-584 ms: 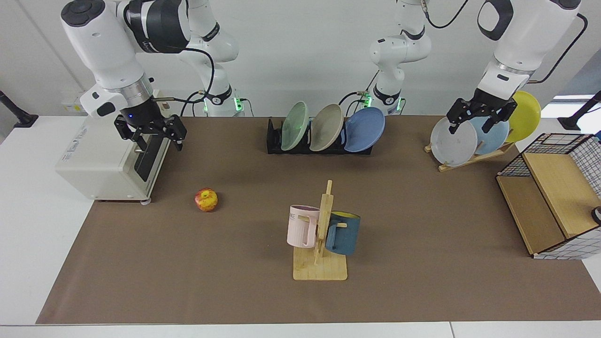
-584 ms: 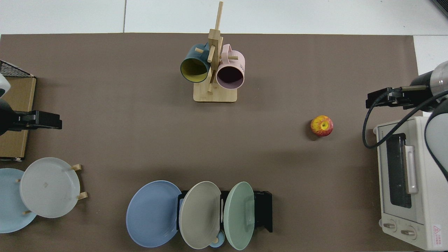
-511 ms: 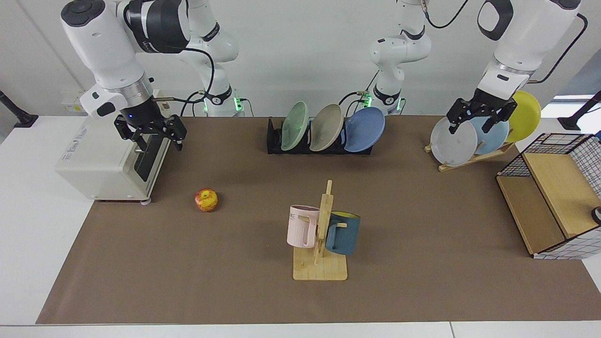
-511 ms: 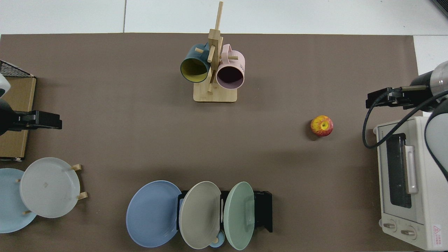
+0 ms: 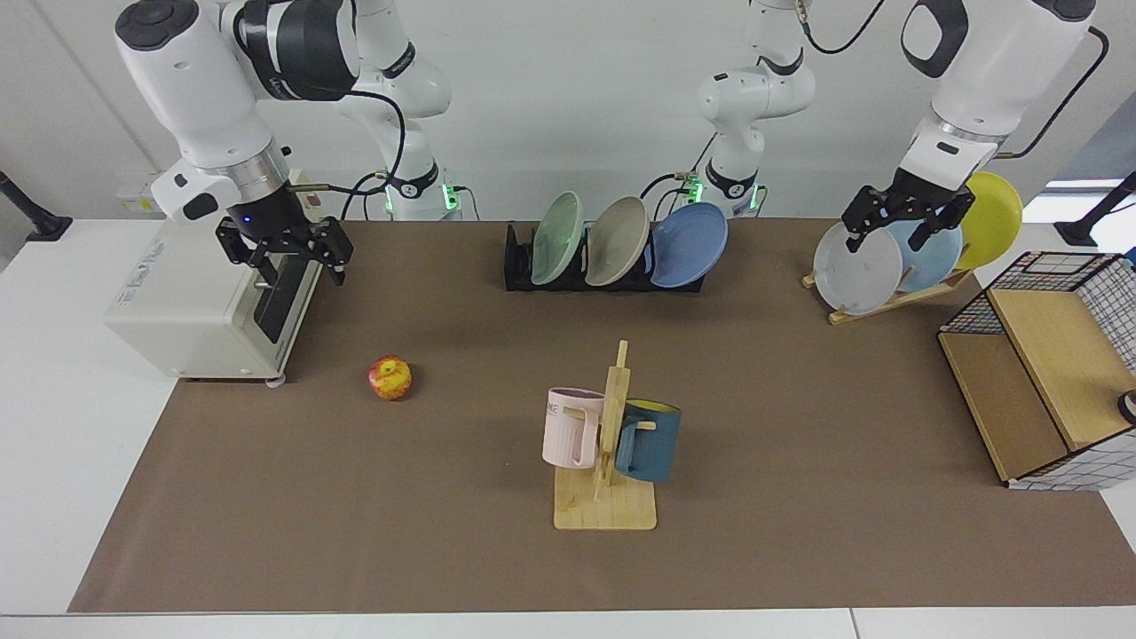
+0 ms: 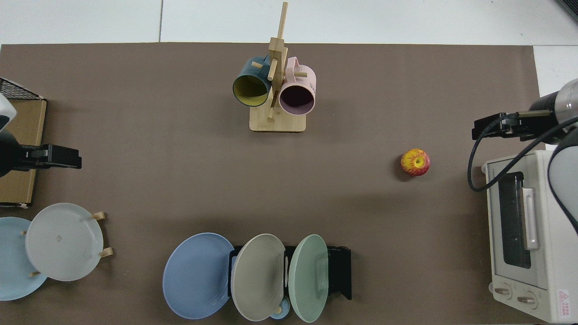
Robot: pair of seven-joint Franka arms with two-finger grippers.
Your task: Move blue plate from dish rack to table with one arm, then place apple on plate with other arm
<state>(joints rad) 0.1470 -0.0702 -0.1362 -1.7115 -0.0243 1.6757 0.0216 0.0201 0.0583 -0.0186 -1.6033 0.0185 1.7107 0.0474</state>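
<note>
The blue plate leans in the end slot of the black dish rack, at the back of the brown table mat. Toward the mat's other side the apple lies alone. My left gripper hangs open above the wooden plate stand, well off to one side of the rack. My right gripper hangs open over the toaster oven's front corner, above and behind the apple. Neither holds anything.
A green plate and a beige plate share the rack. A wooden stand carries grey, pale blue and yellow plates. A mug tree stands mid-mat, a toaster oven at one end, a wire basket at the other.
My left gripper has stayed above the wooden stand. The right arm, the plates and the apple have not moved.
</note>
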